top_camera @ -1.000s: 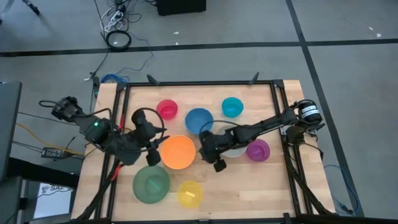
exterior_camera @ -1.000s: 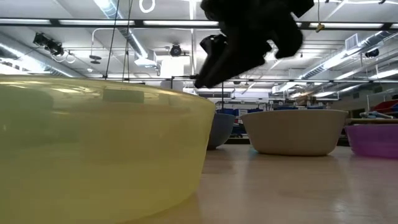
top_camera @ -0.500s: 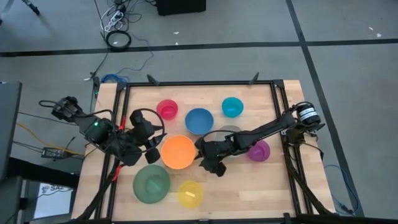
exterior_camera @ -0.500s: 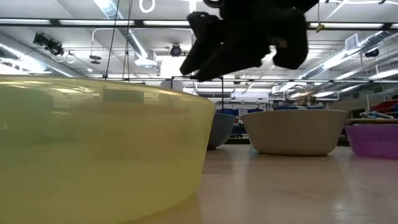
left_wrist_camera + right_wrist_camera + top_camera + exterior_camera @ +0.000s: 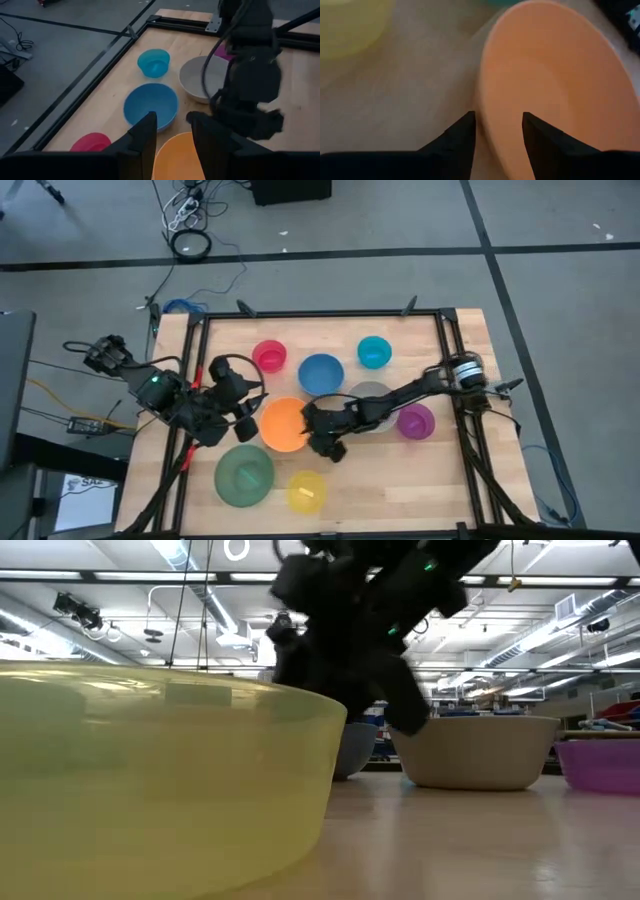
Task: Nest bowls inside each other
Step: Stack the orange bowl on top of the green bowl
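Observation:
Eight bowls stand apart on the wooden table, each on its base: pink-red (image 5: 268, 356), blue (image 5: 320, 374), cyan (image 5: 373, 351), grey (image 5: 375, 395), purple (image 5: 415, 421), orange (image 5: 282, 425), green (image 5: 243, 475) and yellow (image 5: 306, 491). My right gripper (image 5: 497, 125) is low at the orange bowl's right rim, open, one finger on each side of it. My left gripper (image 5: 174, 131) hangs open above the orange bowl's left edge with nothing between its fingers. My right gripper has the orange bowl's right rim (image 5: 481, 107) between its open fingers. One finger (image 5: 540, 137) is over the bowl's inside and the other (image 5: 460, 137) is outside. They slant down from the table's right. Whether they touch the rim I cannot tell.
The grey bowl lies under my right arm's forearm. A black frame (image 5: 320, 314) runs round the table's edges. In the low view the yellow bowl (image 5: 160, 780) fills the left foreground. Bare wood lies near the front right.
My right gripper has sunk and gone toward the table's left, from beside the grey bowl to the orange bowl's right rim, rolling as it went. The bowls have stayed where they were.

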{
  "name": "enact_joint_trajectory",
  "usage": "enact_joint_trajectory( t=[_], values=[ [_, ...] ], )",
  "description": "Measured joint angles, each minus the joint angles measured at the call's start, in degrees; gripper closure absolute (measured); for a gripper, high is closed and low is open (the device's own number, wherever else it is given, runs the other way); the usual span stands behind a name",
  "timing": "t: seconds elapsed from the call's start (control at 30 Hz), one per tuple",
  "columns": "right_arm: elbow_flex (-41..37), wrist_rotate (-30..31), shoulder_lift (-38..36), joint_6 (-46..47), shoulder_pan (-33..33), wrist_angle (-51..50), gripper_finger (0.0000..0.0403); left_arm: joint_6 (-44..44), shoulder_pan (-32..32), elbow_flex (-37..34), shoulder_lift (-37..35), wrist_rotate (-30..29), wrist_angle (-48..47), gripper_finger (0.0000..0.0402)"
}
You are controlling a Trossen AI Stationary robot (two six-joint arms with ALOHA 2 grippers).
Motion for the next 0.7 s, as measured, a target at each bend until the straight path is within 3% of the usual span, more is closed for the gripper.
enact_joint_trajectory(
  t=[0.13, 0.3, 0.6, 0.7],
  values=[
    [1.7, -0.2, 1.6, 0.2, -0.5, -1.3, 0.0296, 0.0, -0.1, 0.0, 0.0, -0.2, -0.2, 0.027],
    [1.9, -0.3, 0.6, -1.9, -0.4, -3.5, 0.039, 0.0, -0.1, 0.0, 0.0, -0.2, -0.5, 0.027],
    [1.9, 1.5, -5.0, -6.6, 0.1, -1.9, 0.0401, -0.2, -0.1, 0.0, 0.0, -1.8, -1.5, 0.027],
    [1.9, -1.1, -7.5, -6.6, 0.4, 1.6, 0.0401, -0.2, -0.1, 0.0, 0.0, -3.6, -1.6, 0.027]
  ],
)
